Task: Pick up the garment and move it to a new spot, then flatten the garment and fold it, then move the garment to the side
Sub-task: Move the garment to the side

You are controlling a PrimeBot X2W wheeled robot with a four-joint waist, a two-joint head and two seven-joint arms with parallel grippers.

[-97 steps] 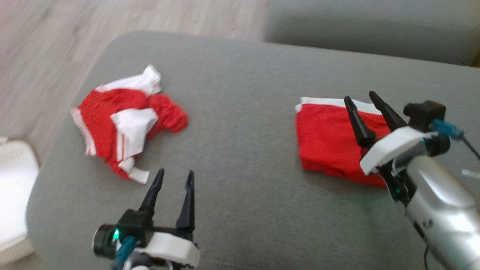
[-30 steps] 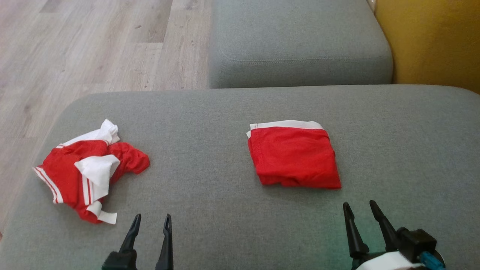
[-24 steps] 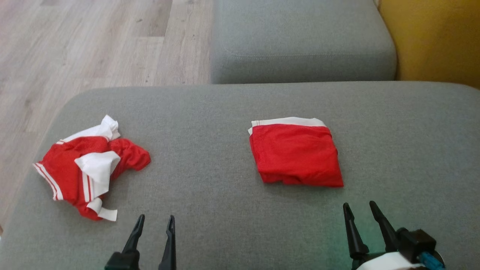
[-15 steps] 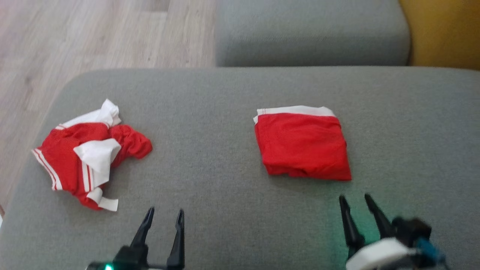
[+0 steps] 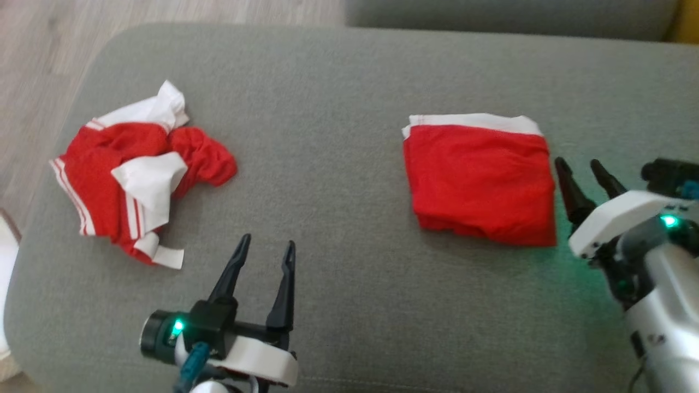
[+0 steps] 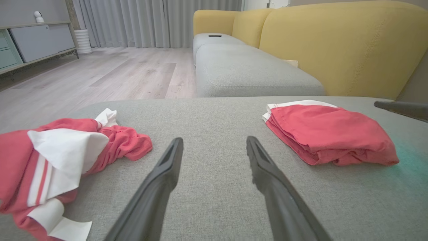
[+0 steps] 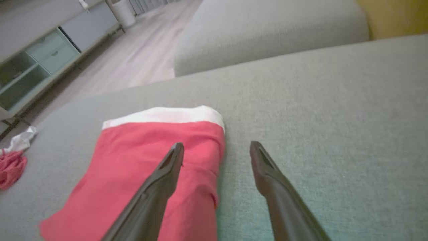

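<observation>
View has tipped down and both hands have come forward; my right hand (image 5: 576,162), fingers spread and empty, now sits just beside the folded garment (image 5: 480,180) at its 3 o'clock edge; left hand (image 5: 267,241) open too, crumpled garment (image 5: 136,169) at its 10 o'clock; folding looks done, so shifting it aside is likely next; grey cushion (image 5: 338,164) beneath; wood floor (image 6: 117,70), yellow sofa (image 6: 334,43), curtains (image 6: 133,20) beyond.

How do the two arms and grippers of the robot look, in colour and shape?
Both the left gripper and the right gripper have two long, black, tapering fingers on a black base, with a white curved bracket and a small green light. A teal cable plug sits by the left base. The right forearm is glossy silver.
</observation>
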